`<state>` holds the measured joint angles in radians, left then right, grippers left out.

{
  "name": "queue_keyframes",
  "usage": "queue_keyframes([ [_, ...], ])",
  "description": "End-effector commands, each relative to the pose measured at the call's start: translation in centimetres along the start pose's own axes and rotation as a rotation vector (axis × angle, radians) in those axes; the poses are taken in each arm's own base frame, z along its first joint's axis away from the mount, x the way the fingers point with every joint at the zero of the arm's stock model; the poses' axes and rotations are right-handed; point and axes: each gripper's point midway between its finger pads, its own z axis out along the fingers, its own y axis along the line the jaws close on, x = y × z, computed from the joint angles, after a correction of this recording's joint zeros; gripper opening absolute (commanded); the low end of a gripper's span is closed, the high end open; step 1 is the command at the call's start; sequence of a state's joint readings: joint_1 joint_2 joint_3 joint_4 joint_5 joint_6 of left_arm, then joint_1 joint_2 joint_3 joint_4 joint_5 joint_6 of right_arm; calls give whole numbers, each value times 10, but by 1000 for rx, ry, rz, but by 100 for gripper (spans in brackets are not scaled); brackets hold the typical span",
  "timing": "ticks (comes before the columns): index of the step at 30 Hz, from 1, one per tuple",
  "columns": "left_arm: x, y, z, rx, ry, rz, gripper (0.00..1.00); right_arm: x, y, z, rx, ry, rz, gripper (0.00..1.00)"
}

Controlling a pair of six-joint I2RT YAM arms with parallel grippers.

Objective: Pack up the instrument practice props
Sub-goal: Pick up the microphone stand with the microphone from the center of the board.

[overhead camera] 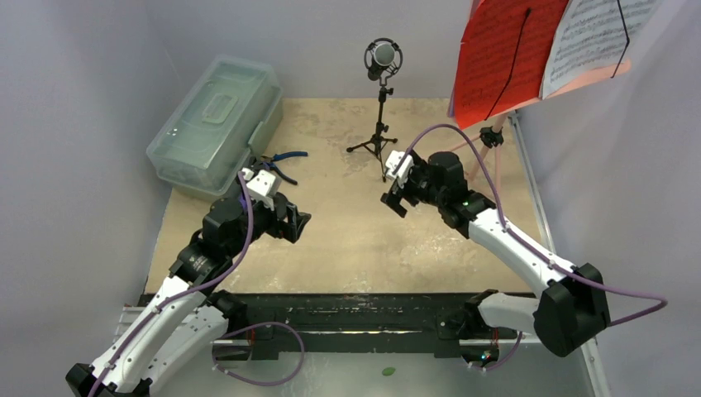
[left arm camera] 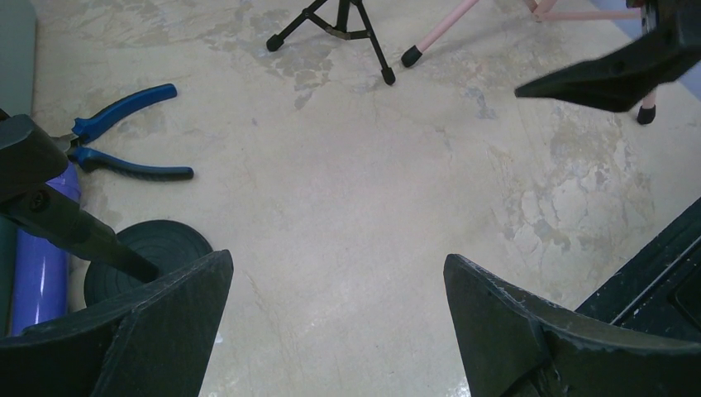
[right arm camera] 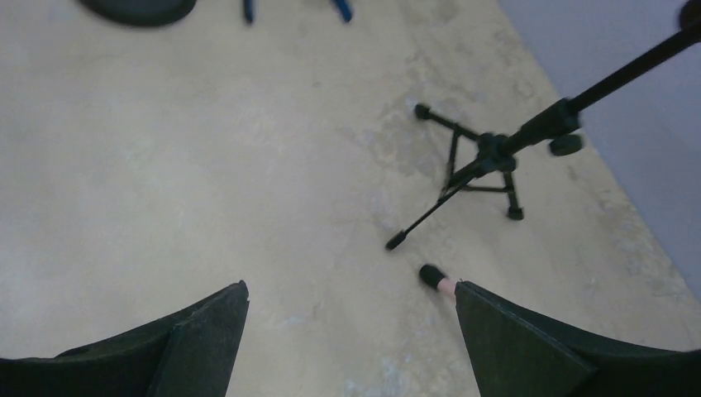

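Observation:
The black-silver microphone (overhead camera: 382, 56) stands on its black tripod (overhead camera: 379, 142) at the back middle; the tripod also shows in the right wrist view (right arm camera: 488, 159). The pink music rack holds a red page (overhead camera: 503, 58) and a white page (overhead camera: 593, 35) at the back right, on pink legs (overhead camera: 493, 136). A purple microphone (left arm camera: 40, 277) lies beside a black round base (left arm camera: 157, 248) in the left wrist view. My left gripper (overhead camera: 296, 225) (left arm camera: 335, 263) is open and empty above bare table. My right gripper (overhead camera: 395, 201) (right arm camera: 351, 285) is open and empty, just in front of the mic tripod and a pink leg tip (right arm camera: 436, 280).
A clear greenish plastic case (overhead camera: 213, 122) sits closed at the back left. Blue-handled pliers (overhead camera: 287, 160) (left arm camera: 124, 149) lie next to it. Grey walls close the table on three sides. A black rail (overhead camera: 355, 310) runs along the near edge.

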<state>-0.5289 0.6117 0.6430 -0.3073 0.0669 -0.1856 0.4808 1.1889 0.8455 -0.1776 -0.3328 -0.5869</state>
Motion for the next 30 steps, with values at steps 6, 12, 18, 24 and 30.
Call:
queue_keyframes([
  [6,-6,2,-1,-3,-26,23,100,-75,-117,19,572,-420,354,99],
  [12,-6,3,-2,-3,-27,23,99,-81,-146,40,693,-538,376,99],
  [18,-6,3,-2,-3,-28,23,99,-82,-161,60,747,-643,407,97],
  [24,-5,3,-2,-3,-25,23,99,-80,-161,78,734,-717,404,87],
  [30,-4,3,-1,-4,-19,23,99,-77,-171,89,762,-717,428,82],
])
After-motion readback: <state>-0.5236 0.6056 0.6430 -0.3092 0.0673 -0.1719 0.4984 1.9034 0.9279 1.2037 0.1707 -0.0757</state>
